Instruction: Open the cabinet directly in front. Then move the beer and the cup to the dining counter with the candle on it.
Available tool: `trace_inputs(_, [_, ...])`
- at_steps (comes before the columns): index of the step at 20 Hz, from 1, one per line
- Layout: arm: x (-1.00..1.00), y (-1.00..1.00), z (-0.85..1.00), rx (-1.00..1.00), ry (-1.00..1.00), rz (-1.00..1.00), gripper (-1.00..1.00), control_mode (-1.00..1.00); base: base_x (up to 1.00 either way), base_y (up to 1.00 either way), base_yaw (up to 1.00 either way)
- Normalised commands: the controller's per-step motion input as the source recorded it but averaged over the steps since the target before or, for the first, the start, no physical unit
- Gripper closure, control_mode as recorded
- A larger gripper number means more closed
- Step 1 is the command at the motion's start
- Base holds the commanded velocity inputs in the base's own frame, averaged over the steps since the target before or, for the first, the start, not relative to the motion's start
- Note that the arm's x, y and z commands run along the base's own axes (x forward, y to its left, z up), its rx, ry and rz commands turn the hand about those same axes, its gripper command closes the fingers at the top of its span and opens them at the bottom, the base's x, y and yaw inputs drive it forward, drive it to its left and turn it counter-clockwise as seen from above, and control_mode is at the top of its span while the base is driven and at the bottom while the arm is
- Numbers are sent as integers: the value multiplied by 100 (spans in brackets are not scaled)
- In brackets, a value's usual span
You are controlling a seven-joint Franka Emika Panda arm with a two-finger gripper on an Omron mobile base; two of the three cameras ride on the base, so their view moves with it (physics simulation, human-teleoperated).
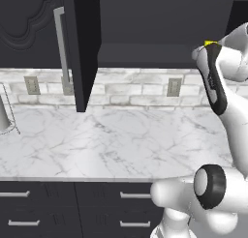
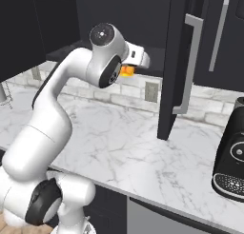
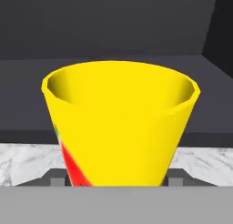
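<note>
Yellow plastic cup (image 3: 120,127), tapered and wider at the rim, is seen closest in the hand view, with a red-orange mark and a thin streak of green low on its left side; no writing can be read on it. The tool (image 3: 116,180) is seen with its two dark fingertips (image 3: 55,180) set one at each side of the cup's base, the jaws held wide and closed on the cup. In the right base view the cup shows as a small yellow-orange patch at the end of the white arm (image 2: 57,109), raised at the front of the open black upper wall cabinet (image 2: 119,19) and well above the surface. A sliver of yellow is also seen at the wrist in the left base view. One carved cabinet door (image 1: 80,48) with a long silver bar handle (image 1: 62,43) is swung outward. The white, grey-veined marble surface (image 1: 106,145) is backed by pale brick tile with grey outlets (image 1: 174,86). Black drawers (image 1: 58,208) with short silver handles lie below. A black coffee machine (image 2: 232,157) stands at the right.
</note>
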Motion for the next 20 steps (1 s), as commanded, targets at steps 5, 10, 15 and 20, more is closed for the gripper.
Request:
trace_inputs(5, [-100, 49, -5, 0, 0, 36, 100, -100, 0, 0, 0])
trace_inputs(10, [-100, 75, -23, -3, 3, 44, 100, -100, 0, 0, 0])
trace_inputs(15, [-97, 79, -57, -13, -9, 38, 100, -100, 0, 0, 0])
trace_inputs(20, [-23, 52, -37, -2, -32, 7, 100, -100, 0, 0, 0])
